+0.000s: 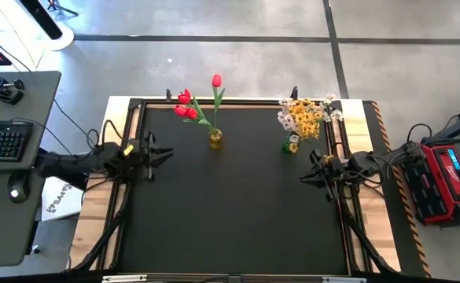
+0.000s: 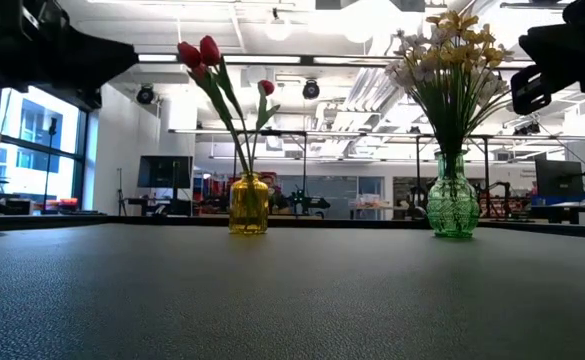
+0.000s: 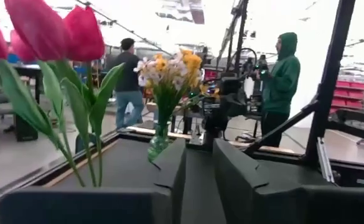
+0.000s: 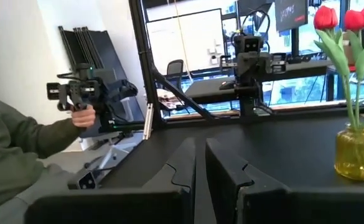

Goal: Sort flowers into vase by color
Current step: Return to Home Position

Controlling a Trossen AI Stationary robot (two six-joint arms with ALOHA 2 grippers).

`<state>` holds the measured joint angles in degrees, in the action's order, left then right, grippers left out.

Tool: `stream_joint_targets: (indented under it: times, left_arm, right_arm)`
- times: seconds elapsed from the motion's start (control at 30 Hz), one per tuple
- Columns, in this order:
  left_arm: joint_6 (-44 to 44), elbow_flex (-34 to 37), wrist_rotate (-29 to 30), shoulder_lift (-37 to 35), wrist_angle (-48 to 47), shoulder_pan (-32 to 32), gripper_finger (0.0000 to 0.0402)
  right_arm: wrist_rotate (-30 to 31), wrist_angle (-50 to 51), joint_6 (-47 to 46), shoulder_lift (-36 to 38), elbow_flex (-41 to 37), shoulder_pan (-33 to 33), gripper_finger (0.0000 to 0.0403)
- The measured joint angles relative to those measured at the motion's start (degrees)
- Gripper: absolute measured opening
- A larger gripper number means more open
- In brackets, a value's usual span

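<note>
Left gripper [image 1: 157, 155]: fingers a narrow gap apart, empty, level at table's left edge.
Right gripper [image 1: 312, 174]: closed, empty, level at right edge.
Red tulips [image 1: 189, 107]: in yellow vase [image 1: 215, 139].
White-and-yellow sprays [image 1: 308, 115]: in green vase [image 1: 291, 145].

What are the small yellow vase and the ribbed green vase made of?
The small yellow vase looks like clear tinted glass: glossy, with stems showing through. The ribbed green vase also looks like translucent glass, with a moulded pattern; clear plastic can't be ruled out.

Dark jointed arms, black cables, angular black claw fingers [image 3: 169, 171].
</note>
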<state>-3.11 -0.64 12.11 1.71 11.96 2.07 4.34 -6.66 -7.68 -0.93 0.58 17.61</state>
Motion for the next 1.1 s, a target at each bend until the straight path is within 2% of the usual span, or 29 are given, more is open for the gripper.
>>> stream_joint_targets:
  times: [0.27,0.4,0.6,0.67,0.8,0.87,1.0,1.1]
  left_arm:
    - [1.2,0.0,-18.0,0.2,0.4,-12.4,0.0014]
    - [0.7,0.0,-15.7,0.3,-2.7,-13.8,0.0002]
    - [-1.2,0.0,-12.9,0.3,-5.3,-13.8,0.0008]
    - [-1.2,0.0,-12.9,0.3,-5.3,-13.7,0.0008]
    - [-1.2,0.0,-12.9,0.3,-5.3,-13.7,0.0008]
    - [-1.2,0.0,-12.9,0.3,-5.3,-13.7,0.0008]
    - [-1.2,0.0,-12.9,0.3,-5.3,-13.7,0.0008]
    - [-1.2,0.0,-12.9,0.3,-5.3,-13.7,0.0008]
  right_arm:
    - [-4.2,0.5,3.8,0.2,0.0,0.0,0.0021]
    - [-4.4,5.7,7.7,0.2,0.0,0.0,0.0021]
    - [-3.4,5.6,8.7,-0.1,0.1,0.0,0.0021]
    - [1.0,4.5,8.8,-0.1,0.1,0.0,0.0021]
    - [17.0,3.0,3.3,-0.1,0.1,0.0,0.0021]
    - [22.0,2.4,2.6,-0.1,0.0,-0.5,0.0021]
    - [23.7,2.2,3.6,0.0,0.0,-2.9,0.0021]
    - [20.6,2.1,3.6,0.0,0.0,-5.1,0.0021]
